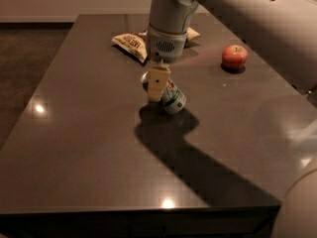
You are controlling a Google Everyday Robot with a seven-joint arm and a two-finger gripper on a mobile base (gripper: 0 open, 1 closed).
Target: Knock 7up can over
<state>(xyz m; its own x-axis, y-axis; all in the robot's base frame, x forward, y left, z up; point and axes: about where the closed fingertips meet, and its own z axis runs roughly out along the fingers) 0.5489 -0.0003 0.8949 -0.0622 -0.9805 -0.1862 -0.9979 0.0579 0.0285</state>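
I have the gripper [157, 90] low over the middle of the table [84, 133], right up against the can [174, 99]. From this angle it covers the can's upper left side, and I cannot tell whether the gripper is spread, closed, or pinching anything.

The can is not upright. It leans hard, silver top up and left behind the gripper, base down and right towards me. I cannot tell whether it lies flat on its side or is propped against the gripper.

I judge this to be the tipping step itself, near its end: contact is made and the can is well off vertical. The next move calls for a short push along the lean, or a clean lift away if the can is already down, so that it settles on its side alone.

The apple [234, 56] sits well apart to the right and the chip bag [130, 42] beyond, both out of the way.
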